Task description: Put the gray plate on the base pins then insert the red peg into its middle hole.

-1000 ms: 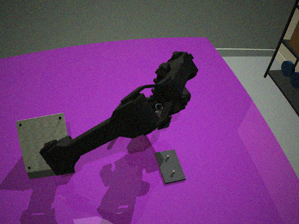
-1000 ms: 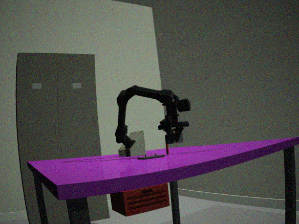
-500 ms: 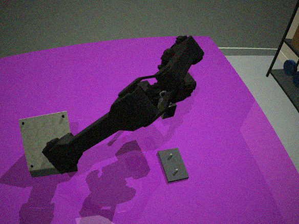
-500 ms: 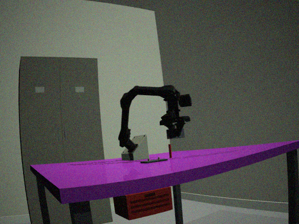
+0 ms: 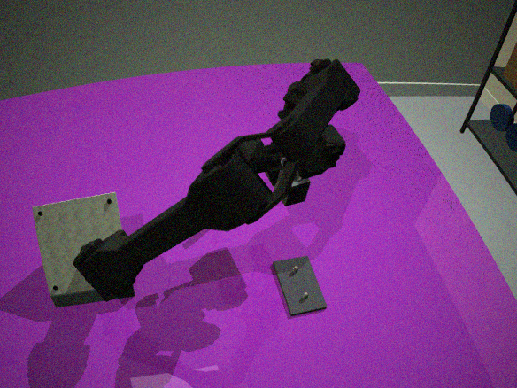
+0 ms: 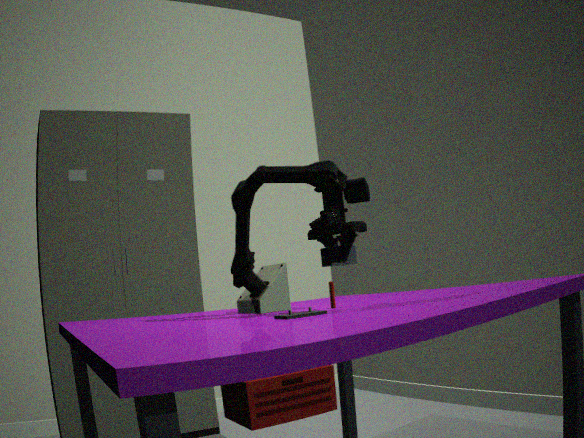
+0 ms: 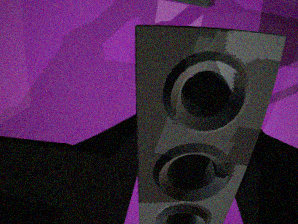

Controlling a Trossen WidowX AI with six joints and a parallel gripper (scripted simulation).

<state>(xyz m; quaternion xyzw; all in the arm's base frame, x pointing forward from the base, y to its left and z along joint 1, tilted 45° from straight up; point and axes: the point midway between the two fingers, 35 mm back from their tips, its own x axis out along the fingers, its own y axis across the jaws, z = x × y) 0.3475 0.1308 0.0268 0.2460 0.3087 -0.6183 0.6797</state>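
My gripper (image 6: 342,250) (image 7: 181,121) is shut on the gray plate (image 5: 297,193) (image 6: 353,255) (image 7: 150,75), a thick block with round holes, and holds it high above the table. The wrist view shows two holes fully and a third cut off by the lower edge. The dark flat base (image 5: 312,280) (image 6: 300,315) lies on the table, lower and nearer the front in the top view, with two small pins standing up from it. The red peg (image 6: 332,295) stands upright on the table below the plate; the arm hides it in the top view.
A pale slanted board (image 5: 73,241) (image 6: 278,289) with dark dots in its corners stands beside the arm's foot. The purple table (image 5: 376,288) (image 6: 200,345) carries the arm's shadows. A shelf rack (image 5: 475,97) stands beyond the table's right edge.
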